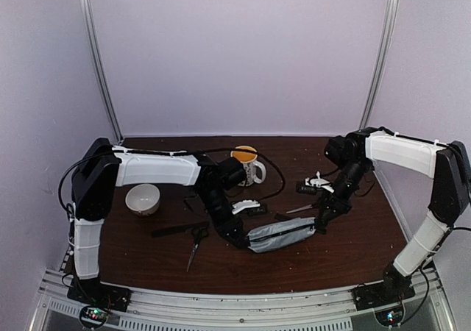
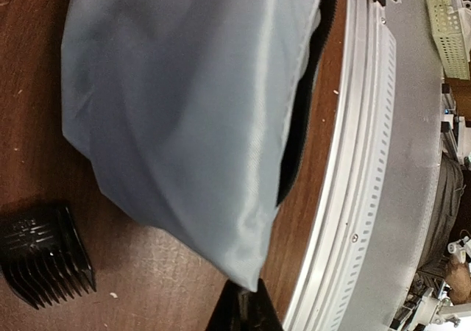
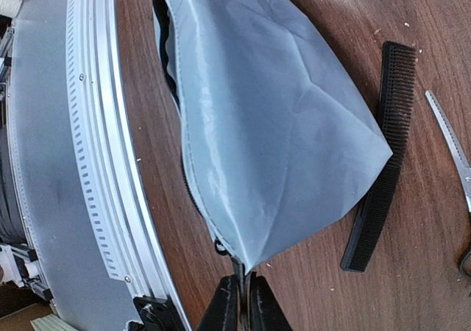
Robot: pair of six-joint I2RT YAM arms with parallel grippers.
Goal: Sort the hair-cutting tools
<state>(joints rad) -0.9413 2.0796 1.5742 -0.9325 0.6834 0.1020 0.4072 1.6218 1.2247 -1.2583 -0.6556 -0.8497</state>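
Seeing both claws pinched on the grey zip pouch [image 1: 283, 235]: left claw [image 1: 237, 238] closed tight on its left corner, right claw [image 1: 321, 226] closed tight on its right corner, fabric sagging between. Can't tell whether the pouch bottom touches the desk [image 1: 353, 250]. Zip edge towards the near rail, gaping slightly in both wrist views. Visible tools lying on the desk:
- scissors [image 1: 196, 243] front-left, apart from the left claw
- comb [image 1: 175, 230] flat, just beside the scissors on their left
- black toothed block [image 2: 45, 256] near the pouch's left end, not touching it
- second comb [image 3: 379, 171] flat alongside the pouch's right end, overlapped by the fabric edge in the right wrist view
- steel scissor blade [image 3: 450, 141] just beyond that comb

Bowl [image 1: 143, 198] at left, mug [image 1: 248, 165] at the back.
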